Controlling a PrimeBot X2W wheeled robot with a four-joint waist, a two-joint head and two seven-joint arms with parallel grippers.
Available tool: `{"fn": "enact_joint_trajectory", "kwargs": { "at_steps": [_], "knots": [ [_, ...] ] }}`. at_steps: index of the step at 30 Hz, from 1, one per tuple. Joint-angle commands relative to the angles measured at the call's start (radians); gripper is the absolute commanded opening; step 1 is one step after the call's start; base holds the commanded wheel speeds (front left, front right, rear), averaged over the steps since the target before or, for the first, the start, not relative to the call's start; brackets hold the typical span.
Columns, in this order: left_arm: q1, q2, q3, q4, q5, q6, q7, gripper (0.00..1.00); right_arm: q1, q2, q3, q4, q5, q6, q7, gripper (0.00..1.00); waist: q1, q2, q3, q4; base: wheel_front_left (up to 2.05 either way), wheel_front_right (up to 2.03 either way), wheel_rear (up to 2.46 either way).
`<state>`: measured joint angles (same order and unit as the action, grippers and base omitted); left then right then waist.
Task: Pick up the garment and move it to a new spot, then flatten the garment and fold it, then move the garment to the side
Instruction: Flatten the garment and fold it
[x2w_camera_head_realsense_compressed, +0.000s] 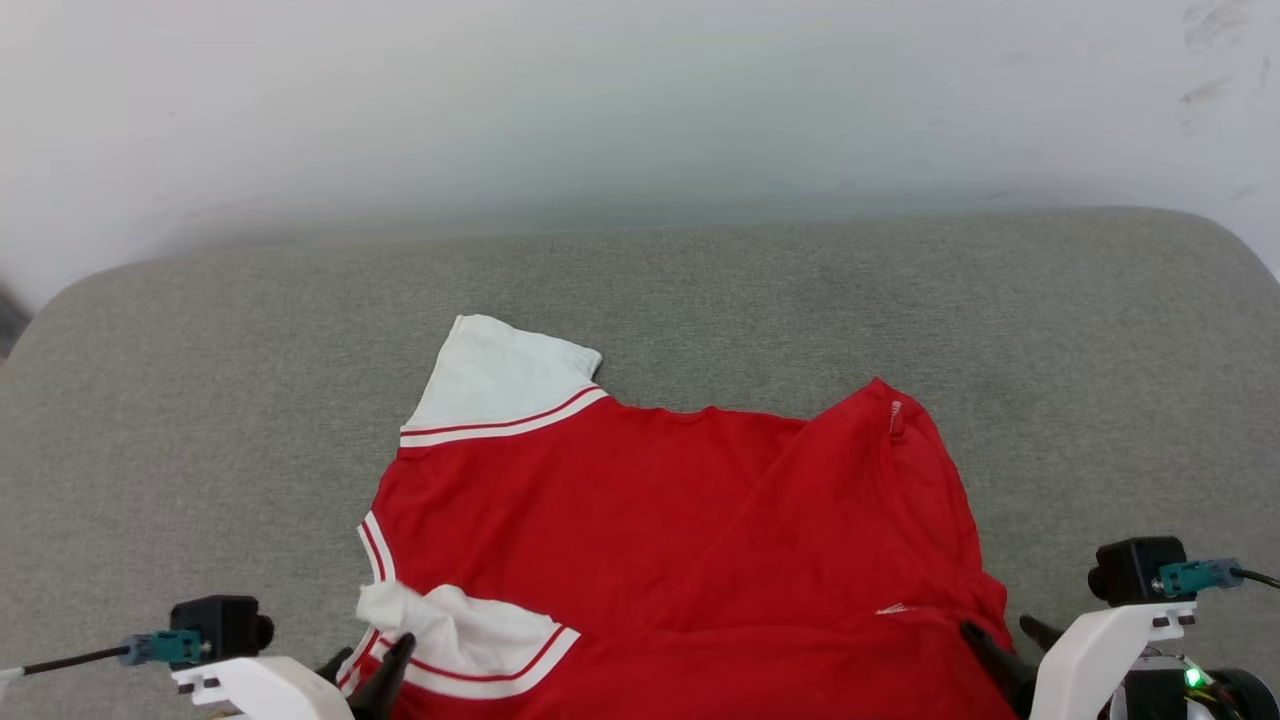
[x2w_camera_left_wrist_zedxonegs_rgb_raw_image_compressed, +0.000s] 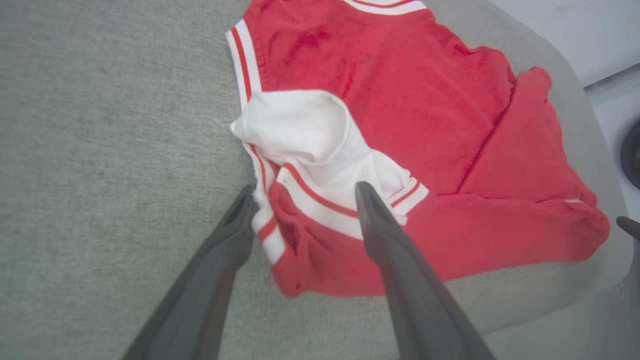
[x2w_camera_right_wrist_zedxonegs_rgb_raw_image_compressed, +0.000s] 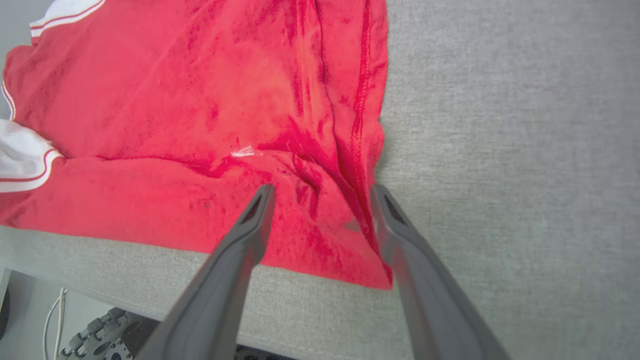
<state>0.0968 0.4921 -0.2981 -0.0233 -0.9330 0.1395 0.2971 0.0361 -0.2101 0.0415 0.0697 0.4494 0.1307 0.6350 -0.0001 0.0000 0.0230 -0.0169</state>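
Both pincers stand open, gripping nothing. The left gripper (x2w_camera_left_wrist_zedxonegs_rgb_raw_image_compressed: 305, 190) straddles a white-trimmed corner of the red jersey (x2w_camera_head_realsense_compressed: 650, 520), the right gripper (x2w_camera_right_wrist_zedxonegs_rgb_raw_image_compressed: 322, 190) a rumpled red corner. The jersey lies ahead of both on the grey cushion (x2w_camera_head_realsense_compressed: 200, 400), seemingly laid out for flattening.

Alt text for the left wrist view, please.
A red jersey with white striped trim lies rumpled on a grey padded surface. The left tool is open, its dark fingers straddling the jersey's bunched white part near the surface's edge.
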Motion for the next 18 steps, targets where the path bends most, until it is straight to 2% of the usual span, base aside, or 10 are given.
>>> {"fn": "enact_joint_trajectory", "kwargs": {
  "at_steps": [1,5,11,14,18],
  "knots": [
    [-0.013,0.002,0.012,0.003,0.006,-0.001,-0.014,1.00,0.002,0.007,0.003,-0.010,-0.002,0.000,-0.029,1.00,0.0001,0.0000,-0.001,-0.007,0.00,0.00,0.00],
    [-0.038,0.020,0.041,-0.003,0.034,0.010,-0.061,1.00,-0.023,0.036,-0.009,-0.047,-0.056,0.000,-0.214,1.00,0.0001,0.0000,-0.009,-0.030,0.00,0.00,0.00],
    [-0.134,0.001,0.071,-0.020,0.121,0.047,-0.182,1.00,-0.064,0.073,-0.014,-0.091,-0.120,0.000,-0.427,1.00,0.0001,0.0000,0.005,-0.063,0.00,0.00,0.00],
    [-0.200,-0.005,0.070,-0.014,0.176,0.059,-0.241,1.00,-0.086,0.086,-0.012,-0.108,-0.145,0.000,-0.488,1.00,0.0001,0.0000,0.027,-0.084,0.00,0.00,0.00],
    [-0.299,-0.006,0.076,0.022,0.213,0.049,-0.288,1.00,-0.122,0.102,-0.012,-0.136,-0.165,0.000,-0.532,1.00,0.0001,0.0000,0.083,-0.112,0.00,0.00,0.00]
  ]
}}
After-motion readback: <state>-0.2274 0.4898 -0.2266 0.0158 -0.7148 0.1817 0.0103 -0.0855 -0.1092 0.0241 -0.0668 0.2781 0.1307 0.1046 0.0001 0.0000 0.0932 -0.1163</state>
